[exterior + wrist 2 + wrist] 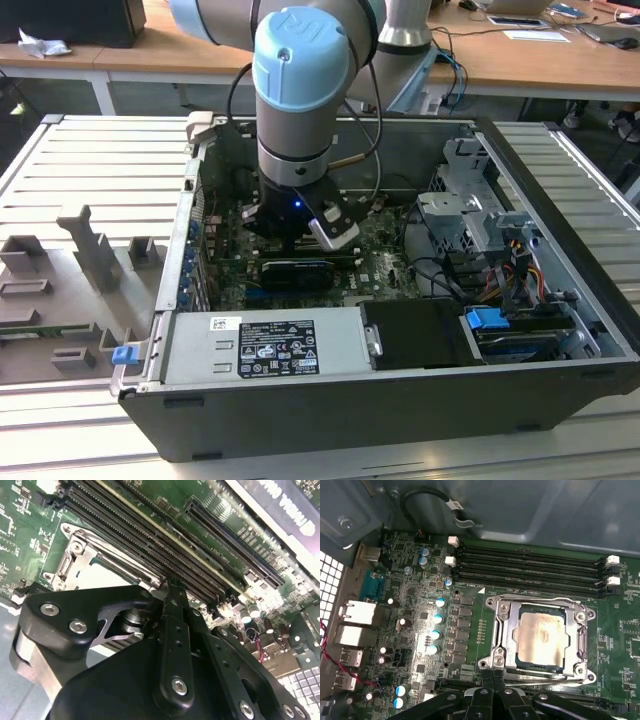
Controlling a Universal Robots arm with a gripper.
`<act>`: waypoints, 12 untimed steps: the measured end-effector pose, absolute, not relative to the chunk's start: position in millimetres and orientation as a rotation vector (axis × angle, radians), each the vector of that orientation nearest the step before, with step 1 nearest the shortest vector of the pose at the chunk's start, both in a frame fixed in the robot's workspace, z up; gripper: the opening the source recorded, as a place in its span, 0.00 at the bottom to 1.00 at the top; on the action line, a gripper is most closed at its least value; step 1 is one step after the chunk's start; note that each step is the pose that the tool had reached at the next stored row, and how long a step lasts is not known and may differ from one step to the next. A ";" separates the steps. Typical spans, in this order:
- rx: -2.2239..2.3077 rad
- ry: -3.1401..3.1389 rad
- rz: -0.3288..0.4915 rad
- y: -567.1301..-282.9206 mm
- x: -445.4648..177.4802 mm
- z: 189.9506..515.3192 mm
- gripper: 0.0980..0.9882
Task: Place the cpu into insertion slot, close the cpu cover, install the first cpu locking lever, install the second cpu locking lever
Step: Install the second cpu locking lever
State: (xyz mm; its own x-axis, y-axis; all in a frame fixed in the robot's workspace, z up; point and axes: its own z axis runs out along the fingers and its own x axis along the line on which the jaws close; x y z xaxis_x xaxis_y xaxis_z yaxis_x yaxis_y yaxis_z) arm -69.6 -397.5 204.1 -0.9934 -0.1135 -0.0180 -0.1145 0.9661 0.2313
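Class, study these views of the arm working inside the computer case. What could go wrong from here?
1. The pincer sits right at the cpu cover's edge; a slip could scrape the cpu seated beneath it.
2. The memory slots lie close beside the socket, so a sideways move may strike them.

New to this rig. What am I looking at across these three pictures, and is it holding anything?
It is a single robot arm reaching down into an open computer case; the exterior view is from a camera off the arm. The two wrist views ride on the arm and look at the motherboard. In the first wrist view the cpu already sits in the insertion slot, with the cpu cover closed around it. The gripper is at the socket's edge, fingers together, with nothing visibly held.
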 end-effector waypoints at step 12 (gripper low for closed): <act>-0.189 3.093 0.465 -401.1 -71.1 196.4 0.01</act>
